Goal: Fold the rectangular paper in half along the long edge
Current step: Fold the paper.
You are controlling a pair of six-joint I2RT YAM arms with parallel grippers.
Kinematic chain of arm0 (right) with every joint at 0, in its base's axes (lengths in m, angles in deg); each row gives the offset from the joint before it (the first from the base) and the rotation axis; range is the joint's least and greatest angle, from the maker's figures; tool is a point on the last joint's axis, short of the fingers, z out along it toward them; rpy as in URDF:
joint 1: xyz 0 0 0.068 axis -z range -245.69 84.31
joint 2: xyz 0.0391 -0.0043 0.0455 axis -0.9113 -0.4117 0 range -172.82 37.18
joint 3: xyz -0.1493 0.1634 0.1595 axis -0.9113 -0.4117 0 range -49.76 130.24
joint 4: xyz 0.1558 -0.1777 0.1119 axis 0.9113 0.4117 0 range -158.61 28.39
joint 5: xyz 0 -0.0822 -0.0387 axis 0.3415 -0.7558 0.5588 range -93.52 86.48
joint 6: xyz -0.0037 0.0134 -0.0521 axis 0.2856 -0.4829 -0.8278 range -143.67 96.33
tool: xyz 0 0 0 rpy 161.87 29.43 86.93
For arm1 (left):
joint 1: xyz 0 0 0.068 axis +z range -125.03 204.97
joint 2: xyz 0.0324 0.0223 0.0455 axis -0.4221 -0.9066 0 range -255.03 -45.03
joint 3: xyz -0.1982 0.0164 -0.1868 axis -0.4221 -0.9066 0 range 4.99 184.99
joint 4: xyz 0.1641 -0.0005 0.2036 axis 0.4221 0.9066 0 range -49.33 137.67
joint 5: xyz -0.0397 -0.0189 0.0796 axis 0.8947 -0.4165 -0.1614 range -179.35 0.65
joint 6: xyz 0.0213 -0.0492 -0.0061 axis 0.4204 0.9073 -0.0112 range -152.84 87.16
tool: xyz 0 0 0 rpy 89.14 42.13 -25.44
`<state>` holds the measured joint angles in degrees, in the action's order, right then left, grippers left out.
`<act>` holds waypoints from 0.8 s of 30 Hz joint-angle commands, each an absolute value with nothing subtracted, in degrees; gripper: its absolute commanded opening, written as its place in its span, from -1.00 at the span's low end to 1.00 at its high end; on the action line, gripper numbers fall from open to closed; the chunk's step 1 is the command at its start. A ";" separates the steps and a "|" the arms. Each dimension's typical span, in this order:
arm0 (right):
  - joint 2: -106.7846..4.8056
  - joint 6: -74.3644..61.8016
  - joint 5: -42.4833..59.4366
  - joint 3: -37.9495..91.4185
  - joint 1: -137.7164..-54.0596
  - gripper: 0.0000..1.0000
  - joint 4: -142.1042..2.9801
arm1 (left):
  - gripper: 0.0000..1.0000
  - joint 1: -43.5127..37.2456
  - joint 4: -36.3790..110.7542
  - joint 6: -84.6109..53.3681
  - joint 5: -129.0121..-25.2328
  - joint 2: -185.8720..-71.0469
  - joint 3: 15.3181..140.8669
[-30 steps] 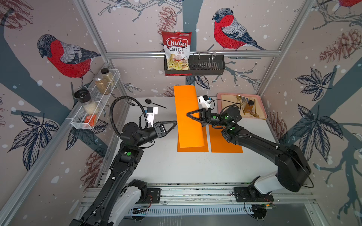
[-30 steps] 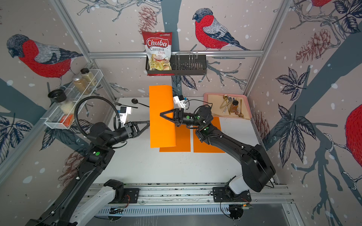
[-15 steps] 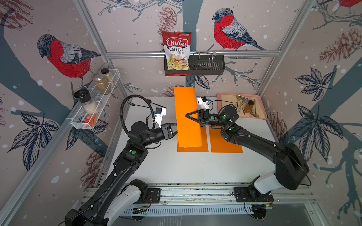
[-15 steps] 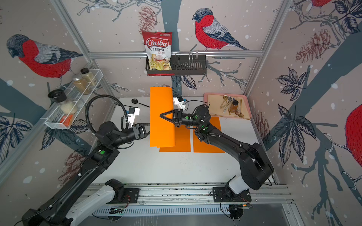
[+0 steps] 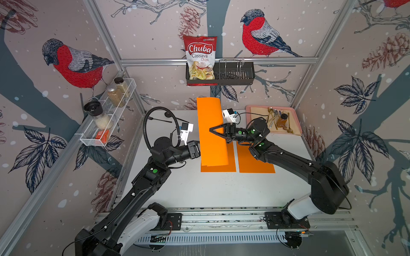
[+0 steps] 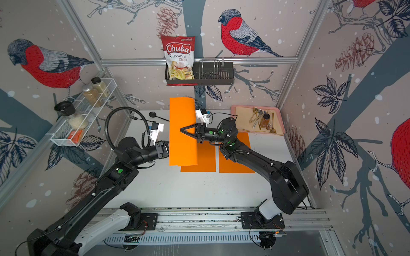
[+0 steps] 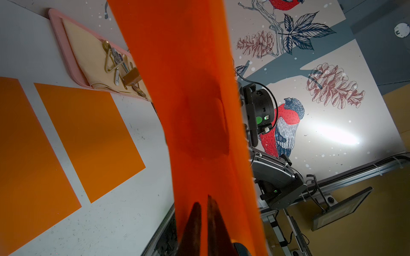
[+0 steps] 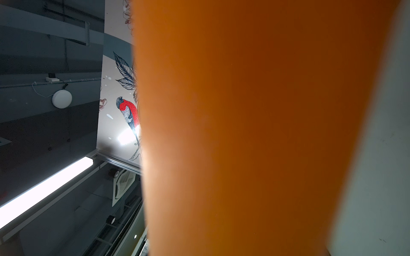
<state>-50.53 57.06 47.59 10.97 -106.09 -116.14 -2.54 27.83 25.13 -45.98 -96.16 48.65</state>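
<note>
The right pincer (image 5: 211, 130) reaches in level from the right; its black fingers are part open and resting against the face of the orange rectangular paper sheet (image 5: 210, 110), about mid-width. The left pincer (image 7: 203, 205) has its fingers (image 7: 194, 219) together at the sheet's left edge, showing in the left wrist view as dark shapes through the orange; whether they nip the paper there I cannot tell. The sheet is held about level, high over the white desk (image 5: 210, 190), its long edges running away from the robot and its far end rounded over. Two slightly offset layers show at its near end in both top views; that end is clear of the desk. In the right wrist view it is a broad orange blur. Two more flat orange paper sheets lie on the desk; one (image 5: 231, 161) is partly covered by the raised sheet; the other (image 5: 257, 163) lies just to its right under the right arm, with a narrow strip of desk between them. Farther back on the right sits a pink plastic tray (image 7: 58, 33) with a cream cloth (image 7: 88, 57) and small brass-coloured items.
</note>
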 commanded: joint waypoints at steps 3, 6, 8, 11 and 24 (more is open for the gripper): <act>-51.37 56.68 47.28 11.14 -106.12 -0.27 -118.63 | -1.00 -3.07 27.23 23.89 -46.42 -96.27 48.95; -51.25 56.87 47.43 11.07 -105.85 -0.27 -118.69 | -1.00 -3.07 29.28 22.47 -47.13 -95.77 49.78; -50.90 56.59 47.56 11.06 -105.55 -0.26 -118.12 | -1.00 -3.01 30.53 21.68 -47.71 -95.24 50.27; -50.07 55.75 47.83 10.98 -105.05 -0.23 -117.01 | -1.00 -3.05 33.05 20.26 -48.47 -94.96 51.12; -48.52 56.05 48.16 11.74 -103.83 -0.22 -115.64 | -0.54 -3.07 44.38 13.02 -52.25 -95.85 55.23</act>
<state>-49.21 56.12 47.66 11.06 -103.84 -115.75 -2.96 41.86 16.13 -51.09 -95.92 54.24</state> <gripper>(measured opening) 0.391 0.234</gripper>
